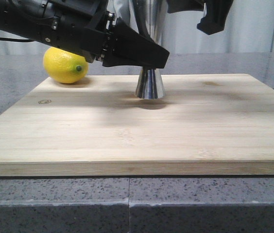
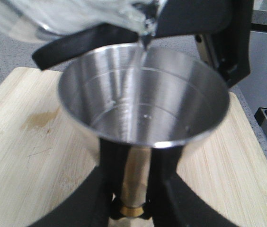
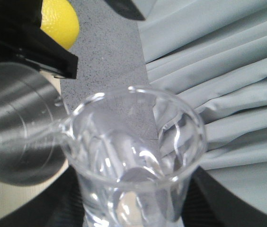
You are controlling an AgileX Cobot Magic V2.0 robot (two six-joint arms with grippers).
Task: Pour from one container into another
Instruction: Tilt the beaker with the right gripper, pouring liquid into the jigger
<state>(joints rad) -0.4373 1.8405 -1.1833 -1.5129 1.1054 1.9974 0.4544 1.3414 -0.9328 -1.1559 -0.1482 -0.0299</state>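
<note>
L fingers (image 2: 88,201) clamped on jigger (image 2: 143,94) at waist, base just above board (image 1: 137,131) near back edge, mid-width. R gripper (image 3: 133,222) closed round beaker (image 3: 133,156), tipped, lip over jigger rim. Thin stream running in, I judge. Pour slow; keep lip inside rim, hold jigger plumb, level off before brim. Lemon (image 1: 65,65) off back-left corner.
</note>
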